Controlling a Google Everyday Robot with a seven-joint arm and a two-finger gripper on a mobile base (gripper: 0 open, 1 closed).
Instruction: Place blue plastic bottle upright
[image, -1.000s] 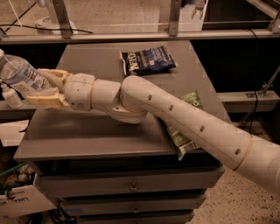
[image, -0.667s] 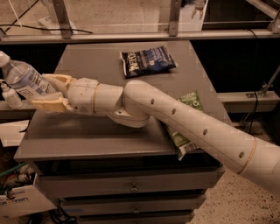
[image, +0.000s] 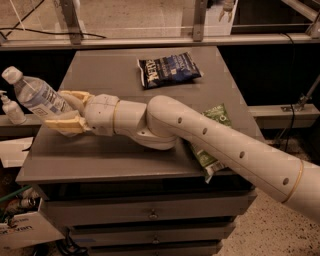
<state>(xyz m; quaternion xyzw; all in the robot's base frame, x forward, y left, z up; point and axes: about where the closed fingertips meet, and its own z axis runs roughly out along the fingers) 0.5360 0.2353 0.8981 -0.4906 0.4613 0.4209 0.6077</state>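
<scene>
The blue plastic bottle (image: 35, 93) is clear with a white cap and a pale blue-and-white label. It is tilted, cap up and to the left, held above the left edge of the grey cabinet top (image: 115, 75). My gripper (image: 62, 110) is shut on the bottle's lower half, its tan fingers (image: 65, 125) on either side of it. My cream arm reaches in from the lower right across the cabinet top.
A dark blue snack bag (image: 167, 69) lies at the back middle of the top. A green snack bag (image: 210, 137) lies at the right, partly under my arm. A small white pump-dispenser bottle (image: 11, 107) stands on a ledge left of the cabinet.
The bottle and my gripper have shifted slightly right and the bottle is tilted about as much as before. Nothing else moved.
</scene>
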